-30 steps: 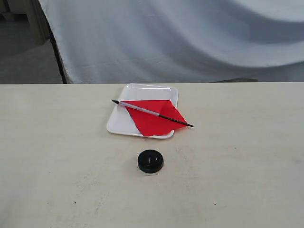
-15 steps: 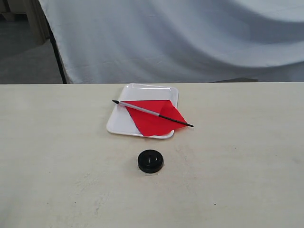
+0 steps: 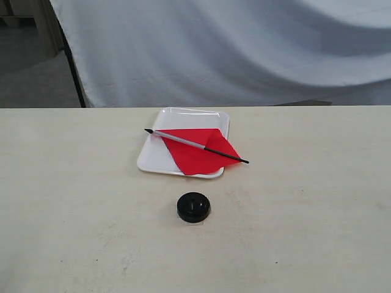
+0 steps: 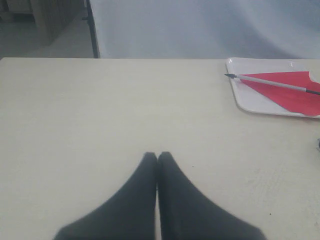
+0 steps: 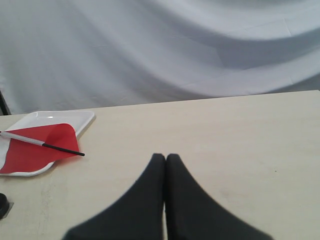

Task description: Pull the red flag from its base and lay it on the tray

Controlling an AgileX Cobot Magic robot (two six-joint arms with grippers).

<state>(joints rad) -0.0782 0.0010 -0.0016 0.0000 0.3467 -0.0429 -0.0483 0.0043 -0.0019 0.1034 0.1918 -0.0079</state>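
Two hands are hanging above the surface (image 3: 305, 213), well apart from the work: left hand (image 4: 157, 156) and right hand (image 5: 165, 157), each with fingers pressed together, gripping nothing. Off its stand, the red flag (image 3: 198, 151) is lying flat across the white tray (image 3: 156, 157), stick end and a cloth corner overhanging the rim. Probably handling light: limp cloth, thin stiff stick, best pinched mid-stick. Near the tray the black base (image 3: 194, 207) is sitting empty; nothing is blocking access
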